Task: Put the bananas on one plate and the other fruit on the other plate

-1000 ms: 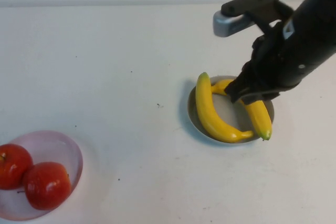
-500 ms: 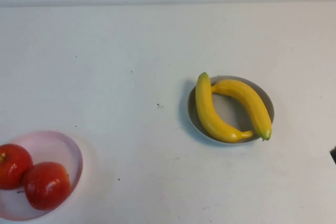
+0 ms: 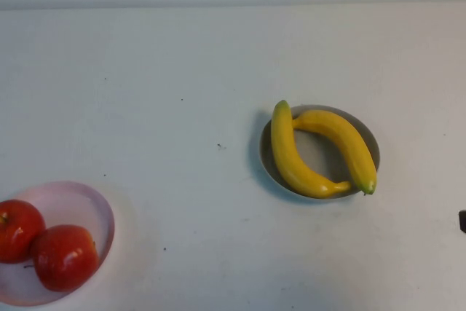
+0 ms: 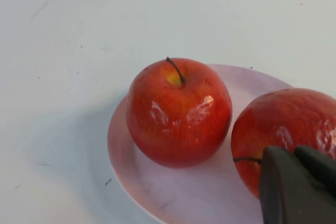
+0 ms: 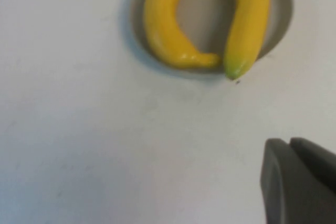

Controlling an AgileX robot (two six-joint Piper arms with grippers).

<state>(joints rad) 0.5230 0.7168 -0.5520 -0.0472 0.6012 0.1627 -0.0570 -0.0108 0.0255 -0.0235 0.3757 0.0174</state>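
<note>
while both end effectors (image 4: 302, 182) (image 5: 294, 182) closed, empty: 2 glossy yellow bananas (image 3: 320, 149), green-tipped.

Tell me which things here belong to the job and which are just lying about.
Job things:
- bananas, on the grey plate
- apples, on the pink plate
- left hand, shut, beside the apples
- right hand, shut, above bare table short of the grey plate

Lying about:
- nothing but the white table
</note>
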